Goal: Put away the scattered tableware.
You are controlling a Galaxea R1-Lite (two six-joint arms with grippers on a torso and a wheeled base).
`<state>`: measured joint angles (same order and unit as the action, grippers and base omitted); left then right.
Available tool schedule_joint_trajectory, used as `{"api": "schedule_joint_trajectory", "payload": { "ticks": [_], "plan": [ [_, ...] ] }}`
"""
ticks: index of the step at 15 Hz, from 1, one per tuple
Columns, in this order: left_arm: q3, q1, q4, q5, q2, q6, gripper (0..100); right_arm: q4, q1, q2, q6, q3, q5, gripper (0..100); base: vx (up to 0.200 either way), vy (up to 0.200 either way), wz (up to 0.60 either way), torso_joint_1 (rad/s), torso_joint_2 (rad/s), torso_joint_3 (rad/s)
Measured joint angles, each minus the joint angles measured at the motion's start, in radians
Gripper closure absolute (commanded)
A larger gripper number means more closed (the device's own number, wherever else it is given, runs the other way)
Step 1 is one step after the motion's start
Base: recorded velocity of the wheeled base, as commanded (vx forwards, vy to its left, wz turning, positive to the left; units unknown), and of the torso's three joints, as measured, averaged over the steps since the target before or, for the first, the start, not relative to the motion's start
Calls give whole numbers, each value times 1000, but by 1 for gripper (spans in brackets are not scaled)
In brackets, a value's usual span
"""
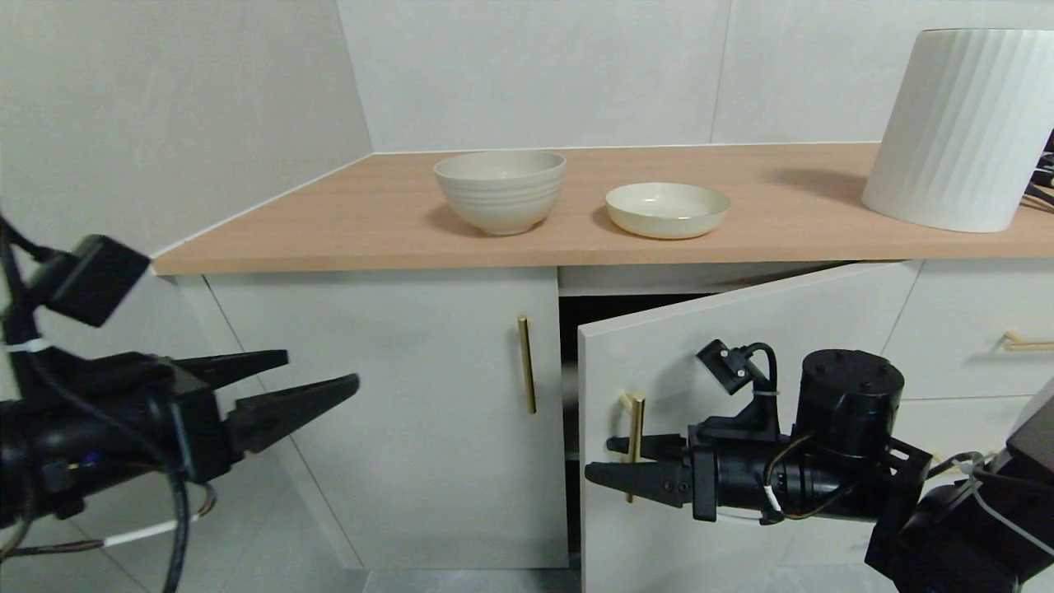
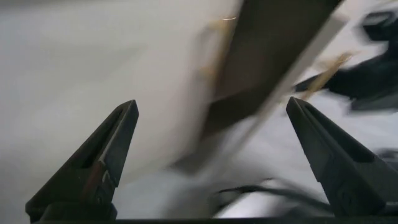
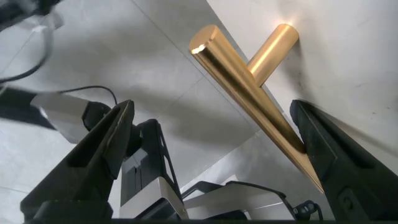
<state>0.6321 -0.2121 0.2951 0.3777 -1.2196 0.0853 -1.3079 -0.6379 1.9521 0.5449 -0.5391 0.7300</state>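
A deep cream bowl (image 1: 500, 189) and a shallow cream dish (image 1: 668, 209) stand side by side on the wooden counter (image 1: 346, 222). Below them the right cabinet door (image 1: 725, 346) hangs ajar. My right gripper (image 1: 599, 459) is open at that door's gold handle (image 1: 634, 445), one finger on each side of the bar. In the right wrist view the handle (image 3: 249, 68) runs between the spread fingers of the gripper (image 3: 211, 106). My left gripper (image 1: 321, 368) is open and holds nothing, low in front of the closed left door (image 1: 395, 395). In the left wrist view the gripper (image 2: 211, 104) faces the ajar door's edge (image 2: 280, 81).
A tall white ribbed cylinder (image 1: 963, 123) stands at the counter's right end. The closed left door carries its own gold handle (image 1: 527, 364). A drawer with a gold pull (image 1: 1025, 340) lies at far right. Tiled walls meet at the counter's left corner.
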Motion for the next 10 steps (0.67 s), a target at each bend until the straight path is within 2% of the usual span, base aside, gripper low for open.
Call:
{"api": "schedule_joint_trajectory", "payload": {
  "ticks": [1,2,4,6,7,8,9,10],
  "plan": [
    [1,-50,49,4,-66,63,0,0,0,0,0,0,0,0,0,0,0,0,0,0],
    [-4,-94,78,6,-114,96,0,0,0,0,-1,0,0,0,0,0,0,0,0,0],
    [-45,-165,135,7,-206,110,0,0,0,1,-1,0,0,0,0,0,0,0,0,0],
    [-70,-197,213,6,-281,122,0,0,-6,3,-2,0,-1,0,0,0,0,0,0,0],
    [-76,-211,243,6,-314,141,0,-1,-10,5,-3,0,-3,0,0,0,0,0,0,0],
    [-79,-229,273,6,-346,174,0,-2,-13,6,-4,0,-5,0,0,0,0,0,0,0],
    [-79,-249,313,4,-379,206,100,-3,-15,7,-4,0,-6,0,0,0,0,0,0,0],
    [-79,-268,354,2,-409,220,100,-3,-17,8,-4,0,-6,0,0,0,0,0,0,0]
  ]
}}
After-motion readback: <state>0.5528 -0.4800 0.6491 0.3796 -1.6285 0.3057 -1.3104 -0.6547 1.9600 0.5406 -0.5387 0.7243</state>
